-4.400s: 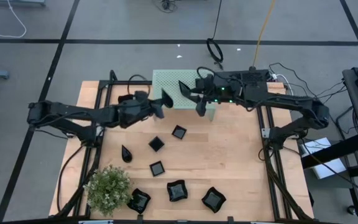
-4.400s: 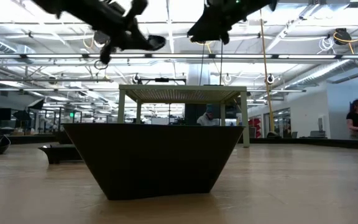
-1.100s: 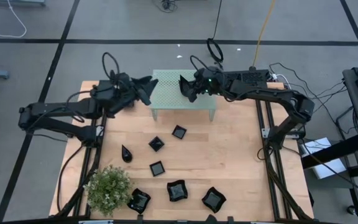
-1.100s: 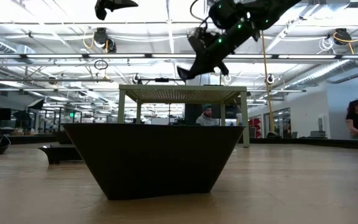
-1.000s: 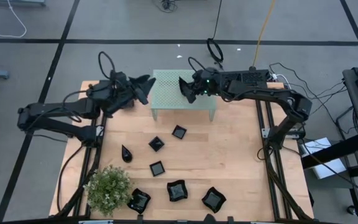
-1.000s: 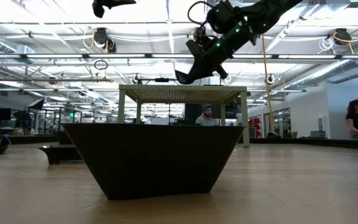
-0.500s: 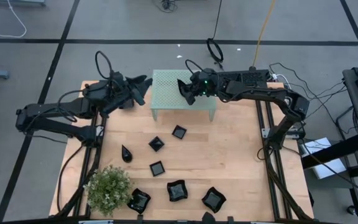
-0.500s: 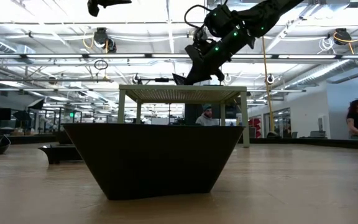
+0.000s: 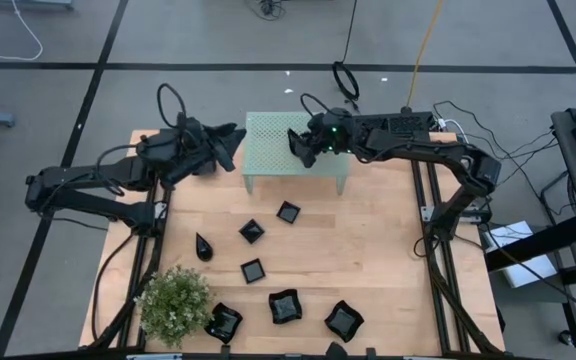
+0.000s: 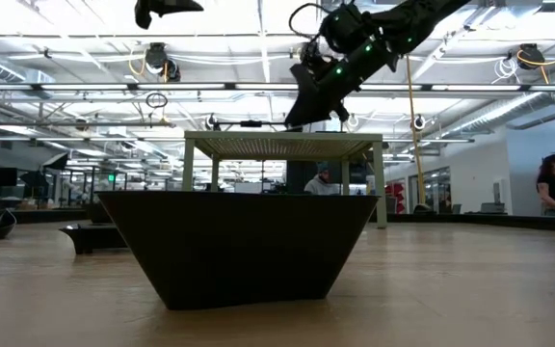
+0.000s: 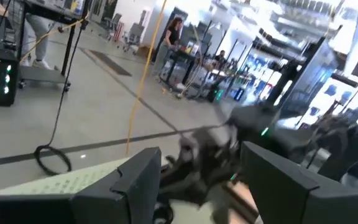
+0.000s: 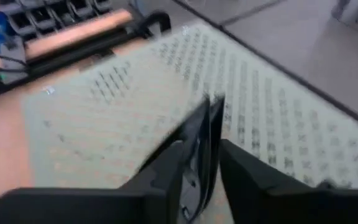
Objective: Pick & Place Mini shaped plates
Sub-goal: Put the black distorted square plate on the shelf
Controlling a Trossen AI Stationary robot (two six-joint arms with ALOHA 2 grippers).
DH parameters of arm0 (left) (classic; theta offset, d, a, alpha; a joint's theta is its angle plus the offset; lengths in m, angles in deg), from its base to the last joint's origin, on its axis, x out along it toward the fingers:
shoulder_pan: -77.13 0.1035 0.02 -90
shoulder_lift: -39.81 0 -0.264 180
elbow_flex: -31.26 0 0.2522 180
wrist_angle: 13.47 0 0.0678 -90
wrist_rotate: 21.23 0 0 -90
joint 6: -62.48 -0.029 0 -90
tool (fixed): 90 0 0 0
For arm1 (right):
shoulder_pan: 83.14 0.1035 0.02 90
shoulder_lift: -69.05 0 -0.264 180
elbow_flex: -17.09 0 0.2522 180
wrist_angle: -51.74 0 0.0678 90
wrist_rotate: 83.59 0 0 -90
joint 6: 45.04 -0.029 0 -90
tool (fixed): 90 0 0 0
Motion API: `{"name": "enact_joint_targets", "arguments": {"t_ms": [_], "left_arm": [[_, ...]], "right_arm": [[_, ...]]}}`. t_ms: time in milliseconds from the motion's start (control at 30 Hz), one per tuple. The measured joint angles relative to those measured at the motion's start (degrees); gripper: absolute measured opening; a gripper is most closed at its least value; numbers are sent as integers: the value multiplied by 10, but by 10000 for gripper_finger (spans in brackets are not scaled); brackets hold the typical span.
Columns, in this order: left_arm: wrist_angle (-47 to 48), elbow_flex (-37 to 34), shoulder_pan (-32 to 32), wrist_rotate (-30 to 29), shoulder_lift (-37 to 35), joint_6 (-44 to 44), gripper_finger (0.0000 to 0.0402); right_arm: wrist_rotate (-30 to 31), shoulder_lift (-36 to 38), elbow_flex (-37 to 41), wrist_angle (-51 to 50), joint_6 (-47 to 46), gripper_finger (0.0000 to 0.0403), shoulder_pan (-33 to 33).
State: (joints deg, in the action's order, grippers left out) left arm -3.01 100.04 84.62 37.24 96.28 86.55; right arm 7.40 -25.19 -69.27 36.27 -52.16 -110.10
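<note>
1. Since a second ago, the right pincer [image 9: 298,143] has loosened, though a thin black plate [image 12: 205,134] still stands between its fingers, above the mint-green stand [image 9: 273,140].
2. No writing is readable.
3. The left pincer [image 9: 230,135] gapes empty beside the stand; other plates [image 9: 286,306] lie on the counter [image 9: 388,270].

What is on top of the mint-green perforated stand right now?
Over the stand the right gripper has a thin black plate standing on edge between its fingers. The stand's bare top shows no other plate; the arm covers its right part.
</note>
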Motion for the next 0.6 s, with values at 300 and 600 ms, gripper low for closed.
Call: {"name": "enact_joint_targets", "arguments": {"t_ms": [300, 600], "left_arm": [[196, 0, 4, 0, 0, -2, 223], [488, 0, 55, 28, 0, 3, 223]], "right_arm": [[-2, 72, 0, 0, 20, 161, 0], [2, 162, 0, -3, 19, 148, 9]]}}
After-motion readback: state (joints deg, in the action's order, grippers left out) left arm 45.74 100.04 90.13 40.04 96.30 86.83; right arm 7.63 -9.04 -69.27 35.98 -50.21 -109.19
